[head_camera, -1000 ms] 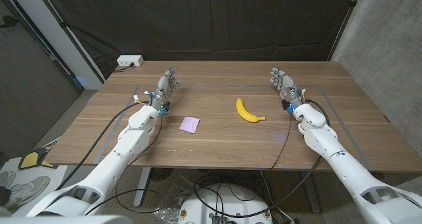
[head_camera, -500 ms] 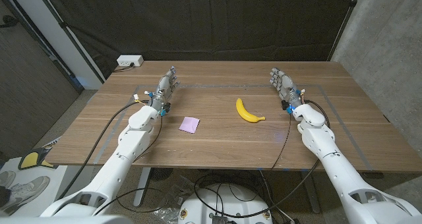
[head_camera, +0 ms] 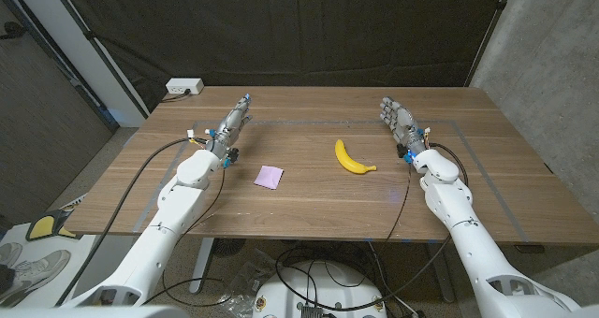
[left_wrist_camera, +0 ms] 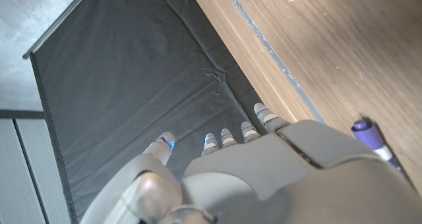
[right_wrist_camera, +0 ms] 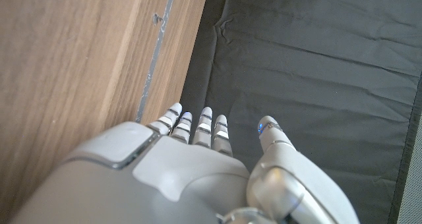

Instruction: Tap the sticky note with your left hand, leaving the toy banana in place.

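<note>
A small pale purple sticky note (head_camera: 270, 176) lay flat on the wooden worktop (head_camera: 318, 215), left of centre and a little nearer the front edge than the back. It sat in the same spot as a second earlier. To its right, apart from it and near the middle of the worktop, lay the yellow toy banana (head_camera: 352, 158), curved, one tip toward the back edge and the other toward the right edge. It too had not moved.

The left hand (head_camera: 234, 123) was over the worktop's back left area, behind the sticky note and well apart from it, touching neither the note nor the banana. Its fingers were straight and held nothing. Compared with a second earlier, the hand had turned so that it looked narrower from the head camera, and its forearm had shifted slightly toward the left edge. In the left wrist view the fingertips (left_wrist_camera: 227, 136) pointed out past the worktop's edge toward the dark curtain (left_wrist_camera: 132, 85), close together with the thumb a little apart.

The right hand (head_camera: 399, 119) stood over the back right area, right of the banana and apart from it, fingers extended and empty, almost where it had been. A white power strip (head_camera: 183, 87) sat beside the back left corner.
</note>
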{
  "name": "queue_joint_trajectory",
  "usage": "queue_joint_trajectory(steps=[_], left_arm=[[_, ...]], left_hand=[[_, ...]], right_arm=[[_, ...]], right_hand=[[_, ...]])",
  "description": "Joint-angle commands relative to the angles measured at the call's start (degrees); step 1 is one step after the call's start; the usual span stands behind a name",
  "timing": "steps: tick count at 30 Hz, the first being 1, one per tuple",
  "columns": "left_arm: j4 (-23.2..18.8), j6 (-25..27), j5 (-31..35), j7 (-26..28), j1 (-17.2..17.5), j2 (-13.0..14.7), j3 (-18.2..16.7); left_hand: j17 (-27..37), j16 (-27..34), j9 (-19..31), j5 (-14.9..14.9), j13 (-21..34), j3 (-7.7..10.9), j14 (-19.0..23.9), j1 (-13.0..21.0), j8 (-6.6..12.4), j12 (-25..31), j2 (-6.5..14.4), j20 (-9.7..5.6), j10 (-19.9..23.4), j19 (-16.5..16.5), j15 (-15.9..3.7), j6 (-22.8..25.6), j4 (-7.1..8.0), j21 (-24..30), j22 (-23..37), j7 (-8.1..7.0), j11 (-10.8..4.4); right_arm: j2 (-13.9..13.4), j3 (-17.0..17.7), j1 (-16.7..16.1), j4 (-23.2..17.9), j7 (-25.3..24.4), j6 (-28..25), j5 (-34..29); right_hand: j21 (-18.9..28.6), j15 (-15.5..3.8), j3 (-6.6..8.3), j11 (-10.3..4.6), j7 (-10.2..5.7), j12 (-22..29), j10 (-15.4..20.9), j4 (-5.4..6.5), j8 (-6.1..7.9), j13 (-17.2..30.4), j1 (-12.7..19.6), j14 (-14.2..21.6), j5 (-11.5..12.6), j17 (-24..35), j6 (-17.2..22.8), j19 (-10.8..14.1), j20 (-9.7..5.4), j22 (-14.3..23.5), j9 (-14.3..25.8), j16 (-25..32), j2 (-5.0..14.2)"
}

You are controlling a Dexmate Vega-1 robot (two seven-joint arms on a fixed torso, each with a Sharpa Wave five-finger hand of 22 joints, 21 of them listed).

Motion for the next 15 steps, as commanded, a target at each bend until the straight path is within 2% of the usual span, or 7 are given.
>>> queue_joint_trajectory(steps=[1, 15], left_arm=[[-6.6, 1.4, 7.7, -0.6, 3.7, 3.1, -1.2], [-13.2, 0.8, 15.7, -2.3, 7.6, 7.8, -1.6]], left_hand=[[0.3, 0.2, 0.1, 0.4, 0.3, 0.34, 0.4, 0.5, 0.42, 0.4, 0.7, 0.46, 0.5, -0.1, 0.02, 0.6, -0.33, 0.2, 0.1, -0.14, -0.15], [0.3, 0.3, 0.1, 0.4, 0.3, 0.58, 1.1, 1.0, 0.66, 0.5, 0.9, 1.08, 1.8, 0.0, 0.29, 2.4, -0.54, 0.2, 0.1, 0.02, -0.19]], right_arm=[[1.8, 1.0, -2.3, -3.6, 0.3, -0.9, -2.4], [2.2, 0.5, -4.1, -7.3, -0.3, -1.7, -3.8]], right_hand=[[-0.1, 0.29, 0.29, 0.27, 0.11, 0.6, 0.2, -0.05, 0.41, 0.1, 0.5, 0.6, 0.4, 0.1, 0.7, -0.1, 0.32, 0.3, 0.1, 0.3, 0.06], [-0.2, 0.61, 0.24, 0.13, 0.02, 0.7, 0.6, -0.07, 0.44, 0.1, 0.5, 1.0, 0.4, 0.1, 0.8, 0.0, 0.41, 0.3, 0.1, 0.4, 0.05]])
